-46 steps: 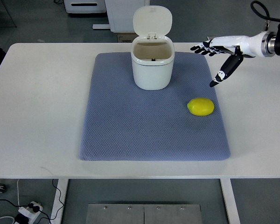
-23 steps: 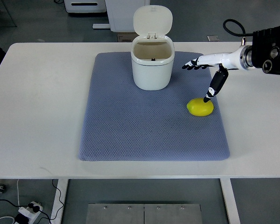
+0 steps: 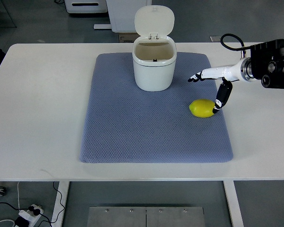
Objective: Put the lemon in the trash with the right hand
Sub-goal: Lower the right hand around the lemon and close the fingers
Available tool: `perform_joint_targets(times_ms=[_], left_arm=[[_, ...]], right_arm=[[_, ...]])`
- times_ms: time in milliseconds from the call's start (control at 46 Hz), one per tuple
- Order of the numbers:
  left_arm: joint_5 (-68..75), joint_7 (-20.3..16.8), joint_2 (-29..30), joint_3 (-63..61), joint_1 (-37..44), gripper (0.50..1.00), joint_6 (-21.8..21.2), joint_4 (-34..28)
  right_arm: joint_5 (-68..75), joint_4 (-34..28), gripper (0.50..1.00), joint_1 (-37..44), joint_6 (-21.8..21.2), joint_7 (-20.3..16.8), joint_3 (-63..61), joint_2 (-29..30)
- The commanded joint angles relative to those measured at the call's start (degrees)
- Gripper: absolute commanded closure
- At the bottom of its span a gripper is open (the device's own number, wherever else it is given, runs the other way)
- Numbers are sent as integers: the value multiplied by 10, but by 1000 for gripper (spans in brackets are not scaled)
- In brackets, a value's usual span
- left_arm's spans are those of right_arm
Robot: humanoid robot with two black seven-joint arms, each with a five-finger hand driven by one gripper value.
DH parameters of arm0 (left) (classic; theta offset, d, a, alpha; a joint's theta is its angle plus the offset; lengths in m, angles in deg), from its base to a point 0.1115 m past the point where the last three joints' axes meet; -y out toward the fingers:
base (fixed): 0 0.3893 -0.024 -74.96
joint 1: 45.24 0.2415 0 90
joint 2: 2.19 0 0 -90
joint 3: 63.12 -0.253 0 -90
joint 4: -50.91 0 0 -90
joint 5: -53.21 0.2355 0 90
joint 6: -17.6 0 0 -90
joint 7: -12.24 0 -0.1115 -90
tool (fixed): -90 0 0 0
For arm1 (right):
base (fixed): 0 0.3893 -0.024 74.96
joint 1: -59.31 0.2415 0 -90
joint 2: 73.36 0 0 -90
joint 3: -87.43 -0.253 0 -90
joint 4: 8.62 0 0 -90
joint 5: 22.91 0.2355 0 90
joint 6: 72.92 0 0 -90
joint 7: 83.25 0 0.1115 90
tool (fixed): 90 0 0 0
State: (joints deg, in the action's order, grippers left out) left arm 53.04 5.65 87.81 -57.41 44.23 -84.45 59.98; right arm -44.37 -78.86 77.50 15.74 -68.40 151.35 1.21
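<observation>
A yellow lemon (image 3: 202, 108) lies on the right part of a blue-grey mat (image 3: 132, 127). At the mat's far edge stands a small white trash bin (image 3: 154, 65), its lid flipped up and its inside in view. My right hand (image 3: 209, 88) reaches in from the right edge and hovers over the lemon, open. Its fingers (image 3: 197, 76) point left above the fruit. The thumb (image 3: 221, 98) hangs down at the lemon's right end, touching it or nearly so. The left arm does not show.
The mat lies on a white table (image 3: 38, 109). Beyond the table's far edge stands white furniture (image 3: 118, 12) on a grey floor. A power strip and cables (image 3: 23, 215) lie on the floor at the lower left.
My right hand has come in from the right, moving left and down from beside the bin to just over the lemon. The lemon has barely moved.
</observation>
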Motion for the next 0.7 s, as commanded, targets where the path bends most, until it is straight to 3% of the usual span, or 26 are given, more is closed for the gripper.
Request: perform_joint_targets(times_ms=[0,674], left_arm=[[0,0,0,0,0,500,0,0],[0,0,0,0,0,500,0,0]], right_arm=[[0,-3,513,-1,8,0,1,2],[5,2,592,-51,49,-1,-6,19]])
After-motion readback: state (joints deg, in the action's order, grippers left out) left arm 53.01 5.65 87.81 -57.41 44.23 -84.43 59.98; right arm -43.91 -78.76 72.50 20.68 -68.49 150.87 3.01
